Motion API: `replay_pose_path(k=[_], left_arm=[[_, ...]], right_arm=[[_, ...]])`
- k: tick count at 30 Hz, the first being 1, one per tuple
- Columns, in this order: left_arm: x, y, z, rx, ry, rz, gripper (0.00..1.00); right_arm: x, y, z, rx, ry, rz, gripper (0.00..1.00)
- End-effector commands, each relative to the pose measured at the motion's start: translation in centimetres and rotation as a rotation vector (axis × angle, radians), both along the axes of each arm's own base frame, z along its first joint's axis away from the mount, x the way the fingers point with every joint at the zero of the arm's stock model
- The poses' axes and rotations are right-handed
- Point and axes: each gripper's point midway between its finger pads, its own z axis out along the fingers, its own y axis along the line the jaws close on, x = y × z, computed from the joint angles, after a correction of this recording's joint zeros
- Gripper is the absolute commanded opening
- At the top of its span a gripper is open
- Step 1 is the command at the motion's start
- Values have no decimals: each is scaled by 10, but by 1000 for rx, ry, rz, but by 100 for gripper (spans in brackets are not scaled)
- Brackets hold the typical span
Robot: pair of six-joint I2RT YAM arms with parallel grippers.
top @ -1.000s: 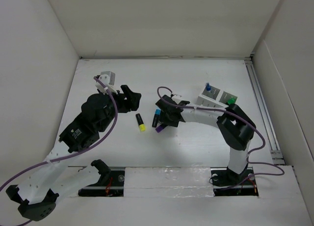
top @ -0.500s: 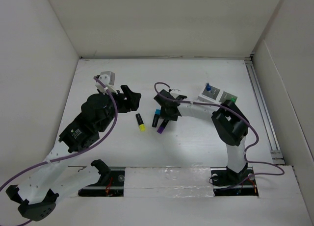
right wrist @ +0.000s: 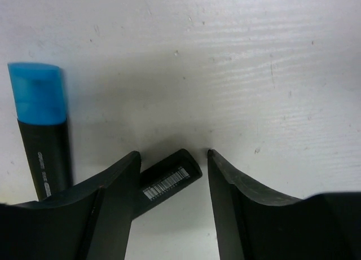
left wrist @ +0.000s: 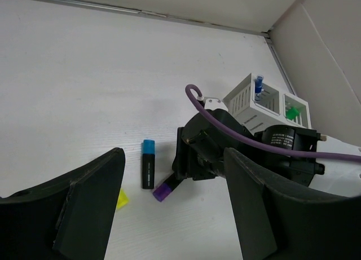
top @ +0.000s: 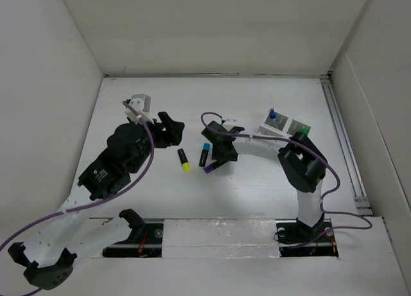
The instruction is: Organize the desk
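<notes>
Three black markers lie mid-desk (top: pixel 257 187): a yellow-capped marker (top: pixel 184 161), a blue-capped marker (top: pixel 205 153) and a purple-capped marker (top: pixel 213 167). My right gripper (top: pixel 220 155) is low over the purple-capped marker's black tail, its jaws open. In the right wrist view that tail (right wrist: pixel 169 180) rests against one finger, with a gap to the other finger (right wrist: pixel 237 192); the blue-capped marker (right wrist: pixel 40 130) lies to the left. My left gripper (top: pixel 172 130) hovers open and empty left of the markers. It looks across at the purple-capped marker (left wrist: pixel 163 190) and the blue-capped marker (left wrist: pixel 148 164).
A small white compartmented holder (top: pixel 284 125) stands at the right. It holds an upright blue marker (top: pixel 271 114) and a green marker (top: pixel 301 133). White panel walls close in the desk. A rail (top: pixel 340 135) runs along the right edge.
My right gripper has shifted a little left and back along the purple-capped marker. That marker has swung to a flatter angle. The left arm has not moved.
</notes>
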Motion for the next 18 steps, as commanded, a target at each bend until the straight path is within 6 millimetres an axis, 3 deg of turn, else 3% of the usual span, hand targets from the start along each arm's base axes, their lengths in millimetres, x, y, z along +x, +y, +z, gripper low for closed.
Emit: replay_pose_path(k=[1, 5, 8, 10, 13, 18], left_arm=[[2, 3, 10, -28, -40, 15, 67], [2, 1, 9, -25, -41, 10, 67], [2, 2, 11, -24, -46, 9, 67], [1, 4, 12, -23, -53, 13, 67], [0, 6, 12, -23, -58, 17, 68], [1, 6, 11, -21, -58, 16, 68]], right_arm=[[-13, 5, 18, 75, 16, -5, 56], [-24, 26, 19, 191, 74, 8, 53], [-31, 34, 19, 229, 99, 1, 57], [-31, 24, 21, 180, 70, -19, 62], [-17, 5, 41, 105, -35, -20, 65], [-25, -2, 73, 104, -59, 16, 59]])
